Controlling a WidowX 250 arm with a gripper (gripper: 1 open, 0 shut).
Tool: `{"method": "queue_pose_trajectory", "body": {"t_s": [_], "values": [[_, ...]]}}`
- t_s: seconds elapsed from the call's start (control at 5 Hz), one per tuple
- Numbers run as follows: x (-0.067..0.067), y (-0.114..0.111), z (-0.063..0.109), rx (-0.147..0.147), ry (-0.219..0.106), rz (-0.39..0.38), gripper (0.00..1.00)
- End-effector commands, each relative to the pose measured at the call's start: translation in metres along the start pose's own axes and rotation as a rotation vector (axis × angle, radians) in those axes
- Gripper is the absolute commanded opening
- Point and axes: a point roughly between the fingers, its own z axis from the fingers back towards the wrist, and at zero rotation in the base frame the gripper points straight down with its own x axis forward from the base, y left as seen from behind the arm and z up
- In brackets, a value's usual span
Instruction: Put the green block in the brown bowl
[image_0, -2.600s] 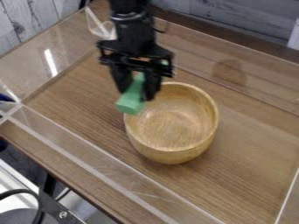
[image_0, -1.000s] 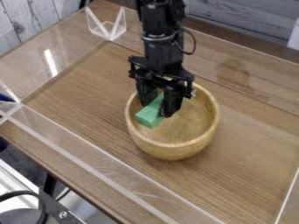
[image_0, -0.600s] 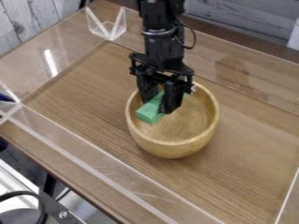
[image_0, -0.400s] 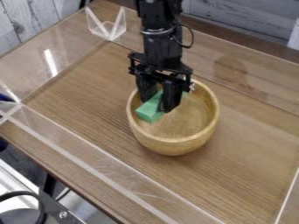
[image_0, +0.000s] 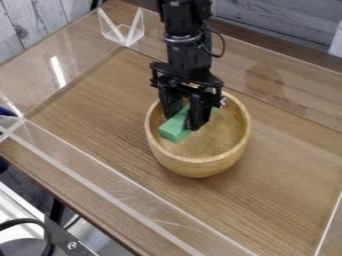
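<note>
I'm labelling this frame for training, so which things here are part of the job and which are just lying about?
Part of the job:
- small bright green rectangular block, between the gripper's fingers
- round light-brown wooden bowl
- black gripper, lowered into the bowl

Just lying about:
- clear plastic piece at the far edge
- wooden table
- clear wall around the table

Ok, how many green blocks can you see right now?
1. The green block sits between the gripper fingers, low inside the bowl on its left side. The arm hides part of the bowl, so another there can't be ruled out.
</note>
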Motion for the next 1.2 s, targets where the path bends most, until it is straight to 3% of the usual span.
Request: {"method": "queue_pose_trajectory", "body": {"t_s": [0.0, 0.4, 0.6, 1.0], "values": [[0.008, -0.003, 0.006, 0.015, -0.034, -0.014, 0.00], [0.005, -0.015, -0.007, -0.011, -0.039, 0.083, 0.00], [0.006, -0.020, 0.000, -0.006, -0.028, 0.067, 1.00], [0.016, -0.041, 0.044, 0.020, -0.059, 0.017, 1.00]]}}
